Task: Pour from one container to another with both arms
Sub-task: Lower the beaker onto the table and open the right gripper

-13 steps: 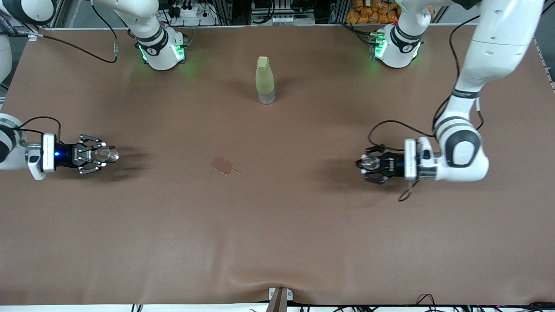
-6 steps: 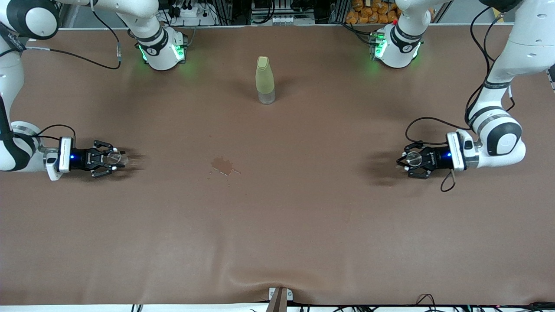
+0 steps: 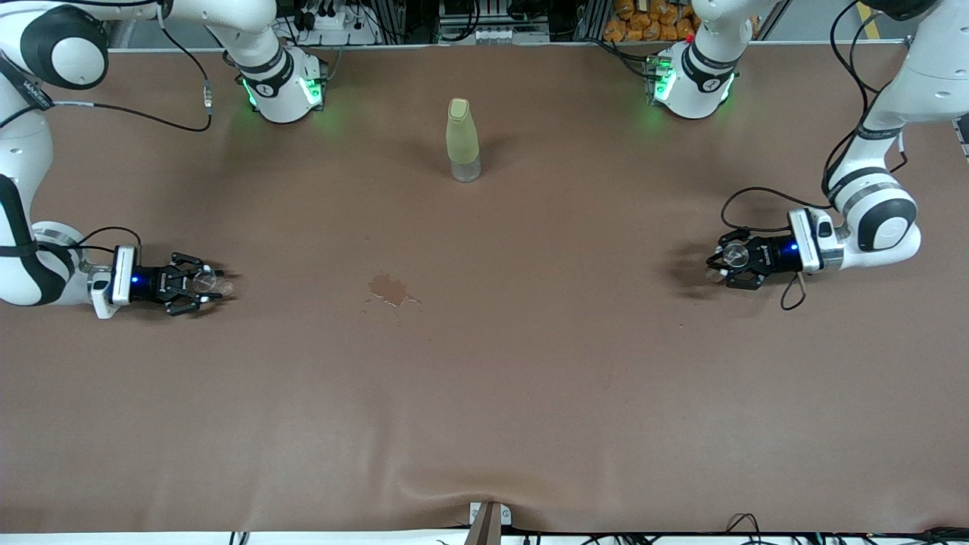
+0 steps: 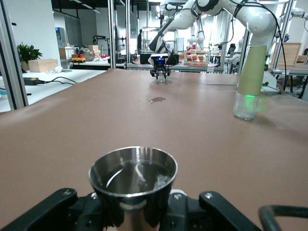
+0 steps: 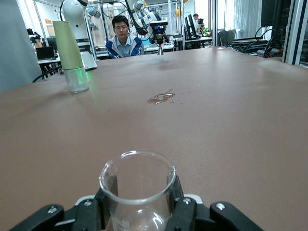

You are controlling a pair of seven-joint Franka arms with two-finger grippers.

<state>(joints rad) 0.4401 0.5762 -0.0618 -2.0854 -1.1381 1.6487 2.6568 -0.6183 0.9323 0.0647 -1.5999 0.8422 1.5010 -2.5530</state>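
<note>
At the right arm's end of the table, the right gripper (image 3: pixel 203 283) sits low over the brown mat, fingers clamped on the glass cup (image 3: pixel 205 283). And the wrist view confirms it: the cup (image 5: pixel 138 190) stands upright between the black fingers (image 5: pixel 186 211), rim up, clear and looking empty. Straight ahead of that gripper, out on the open mat (image 3: pixel 484 363), there's a small brown spill (image 3: pixel 391 290), and well off to one side of its line stands the yellow-green bottle (image 3: pixel 462 139), closer to the robots' bases.

Over at the left arm's end, the left gripper (image 3: pixel 728 260) is held higher over the mat, closed tight on the jigger (image 3: pixel 731 256). From its wrist camera the jigger (image 4: pixel 133 183) shows upright, round rim on top, a little liquid glinting inside the silvery bowl, black fingers (image 4: pixel 219 209) at either side of its waist. Ahead of it the spill (image 4: pixel 157 99) shows again, the bottle (image 4: pixel 249 81) stands off to the side, and the right gripper (image 4: pixel 160 71) faces it from well apart.

So both arms are loaded, grippers pointing toward each other, the spill between them.
</note>
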